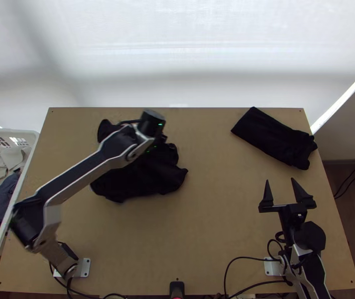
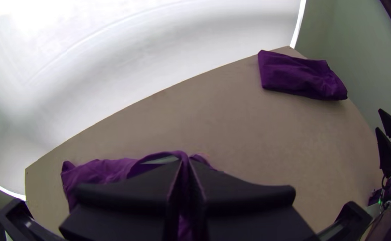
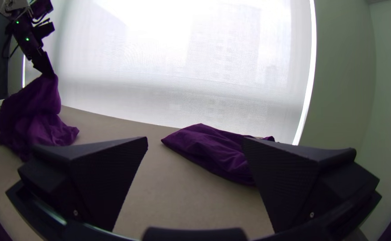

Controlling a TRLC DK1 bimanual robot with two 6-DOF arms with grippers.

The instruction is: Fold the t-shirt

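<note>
Left gripper [image 1: 161, 139] pinches t-shirt [image 2: 99, 171] — 1 folded cloth [image 2: 295, 76] near table's [image 2: 231, 129] corner.

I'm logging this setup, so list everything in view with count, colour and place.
Bunched cloth: one, dark, table's left half, partly lifted
Folded cloth: one, dark, table's far right corner
Table: one, light brown, centre
Basket: one, white, at table's left edge
Garments: several, beige, blue-grey, dark red, inside basket
Blind: one, white, behind table
Cables: several, black, near edge and far right
Arms: two, silver-grey and black, based at near corners
Left gripper: one, black, shut on bunched cloth
Right gripper: one, black, open, table's right side
</note>
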